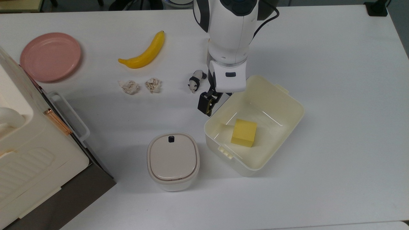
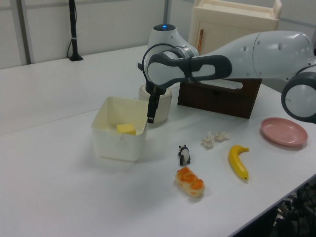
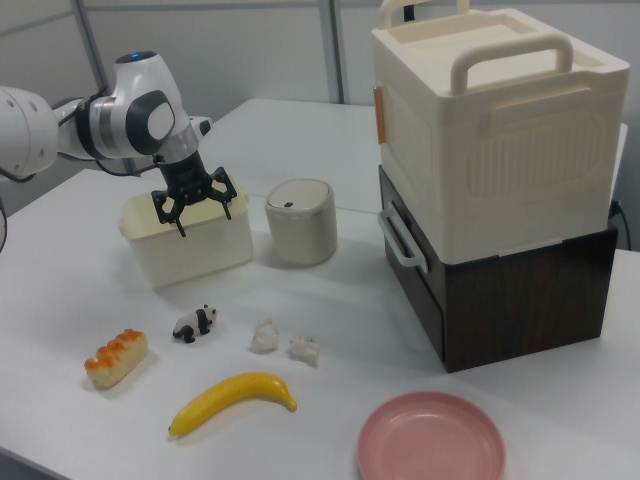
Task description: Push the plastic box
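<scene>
The plastic box [image 1: 289, 95] is a cream-white open tub standing skewed at the middle of the white table, with a yellow block [image 1: 244, 132] inside it. My gripper [image 1: 214, 97] hangs low at the outside of the box's upper-left wall in the top view, close against it. In the right view the gripper [image 3: 195, 208] has its fingers spread wide along the near wall of the box [image 3: 190, 255], open and holding nothing. In the left view the gripper [image 2: 150, 111] is at the right wall of the box [image 2: 116, 145].
A lidded white bin [image 1: 173, 159] stands just left of the box in the top view. A toy panda [image 1: 196, 80], two paper wads [image 1: 129, 87], a banana [image 1: 145, 52] and a pink plate [image 1: 50, 56] lie further left. The big cream appliance [image 1: 28, 153] fills the lower left. A sushi-like toy [image 2: 190, 181] lies near the front edge in the left view.
</scene>
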Tool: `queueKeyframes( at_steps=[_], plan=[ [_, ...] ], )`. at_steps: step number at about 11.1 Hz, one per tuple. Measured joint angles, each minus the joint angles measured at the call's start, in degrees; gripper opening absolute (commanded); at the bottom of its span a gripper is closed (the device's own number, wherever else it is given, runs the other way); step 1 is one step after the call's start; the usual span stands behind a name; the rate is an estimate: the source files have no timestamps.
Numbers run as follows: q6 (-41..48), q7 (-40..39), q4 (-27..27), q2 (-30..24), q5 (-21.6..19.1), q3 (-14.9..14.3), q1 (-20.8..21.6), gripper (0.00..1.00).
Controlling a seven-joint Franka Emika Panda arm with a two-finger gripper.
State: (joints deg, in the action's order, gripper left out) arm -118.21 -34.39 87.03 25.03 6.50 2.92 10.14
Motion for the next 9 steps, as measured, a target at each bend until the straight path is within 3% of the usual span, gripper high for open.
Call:
queueKeyframes(
  at_steps=[3, 4, 6, 7, 9],
  plan=[
    [-0.01, 0.22, -0.95, -1.27, 0.05, -0.27, -0.67, 1.00],
    [0.12, 0.33, -0.82, -3.53, 0.05, -0.37, -1.89, 1.00],
    [9.62, 0.65, -0.73, -11.08, 0.03, -0.49, -6.00, 1.00],
    [15.72, 3.39, -0.77, -15.01, -0.06, -0.50, -7.70, 1.00],
    [21.73, 16.79, -0.55, -21.34, -0.89, -0.43, -9.89, 1.00]
  ],
)
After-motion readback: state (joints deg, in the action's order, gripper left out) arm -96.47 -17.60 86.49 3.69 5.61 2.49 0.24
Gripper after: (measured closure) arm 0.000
